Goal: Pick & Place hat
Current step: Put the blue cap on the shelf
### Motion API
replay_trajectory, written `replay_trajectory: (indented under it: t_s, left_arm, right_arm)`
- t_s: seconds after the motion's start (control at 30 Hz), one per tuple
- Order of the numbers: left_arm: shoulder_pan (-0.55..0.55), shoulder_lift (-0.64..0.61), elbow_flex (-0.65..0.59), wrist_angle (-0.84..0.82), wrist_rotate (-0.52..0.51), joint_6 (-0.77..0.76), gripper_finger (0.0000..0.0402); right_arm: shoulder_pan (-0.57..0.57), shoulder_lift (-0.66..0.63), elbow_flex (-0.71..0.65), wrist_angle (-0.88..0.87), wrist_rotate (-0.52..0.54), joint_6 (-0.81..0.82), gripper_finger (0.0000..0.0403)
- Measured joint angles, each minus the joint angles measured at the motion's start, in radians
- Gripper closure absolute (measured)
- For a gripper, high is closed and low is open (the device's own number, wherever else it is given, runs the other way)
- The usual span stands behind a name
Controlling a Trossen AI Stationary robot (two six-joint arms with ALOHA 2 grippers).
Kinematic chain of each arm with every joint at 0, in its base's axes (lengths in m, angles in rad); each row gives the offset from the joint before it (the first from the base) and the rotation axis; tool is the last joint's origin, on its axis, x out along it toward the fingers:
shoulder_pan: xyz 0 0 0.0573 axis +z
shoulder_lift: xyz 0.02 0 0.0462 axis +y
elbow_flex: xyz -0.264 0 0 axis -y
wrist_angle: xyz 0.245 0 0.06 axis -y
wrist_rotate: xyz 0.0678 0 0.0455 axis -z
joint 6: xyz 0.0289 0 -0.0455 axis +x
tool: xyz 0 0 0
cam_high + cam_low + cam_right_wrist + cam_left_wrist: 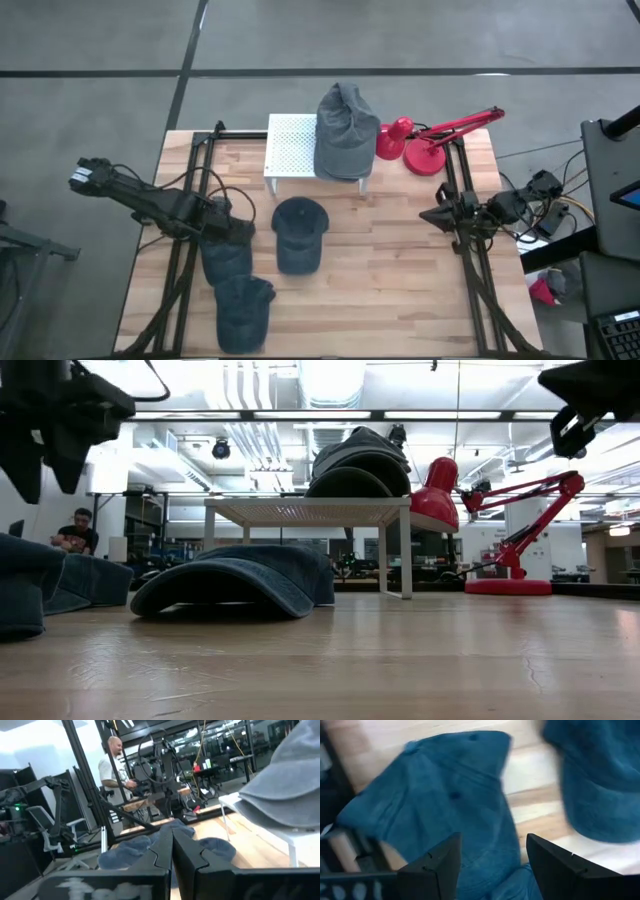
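Observation:
Three dark blue caps lie on the wooden table. One sits in the middle (300, 235) (240, 580). Two lie at the left, one under my left gripper (225, 258) (450, 805) and one nearer the near edge (243, 310). A stack of grey caps (345, 130) (358, 465) rests on a white perforated stand (290, 150). My left gripper (238, 228) (492, 865) hangs open above the left cap, clear of it. My right gripper (440, 215) (172, 855) is shut and waits at the table's right side.
A red desk lamp (430, 140) (500, 520) stands at the far right, beside the stand. Black frame rails (190, 190) run along both sides of the table. Bare wood lies between the middle cap and the right arm (390, 260). People show in the room beyond (112, 762).

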Motion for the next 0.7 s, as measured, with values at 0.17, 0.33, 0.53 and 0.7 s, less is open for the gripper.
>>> replay_trajectory:
  t_s: [0.17,0.33,0.53,0.7]
  left_arm:
    - [0.001,0.028,0.000,-0.021,0.028,-0.118,0.0186]
    - [0.001,0.102,-0.006,-0.021,0.114,-0.160,0.0186]
    - [0.001,0.196,-0.038,-0.021,0.180,-0.196,0.0186]
    - [0.001,0.231,-0.075,-0.004,0.195,-0.262,0.0186]
  right_arm:
    - [0.000,0.005,-0.018,0.004,0.004,0.026,0.0394]
    - [0.000,0.004,-0.020,0.010,0.003,0.026,0.0394]
    - [0.000,0.000,-0.012,0.012,0.003,0.020,0.0394]
    - [0.000,-0.001,-0.005,0.012,0.003,0.015,0.0394]
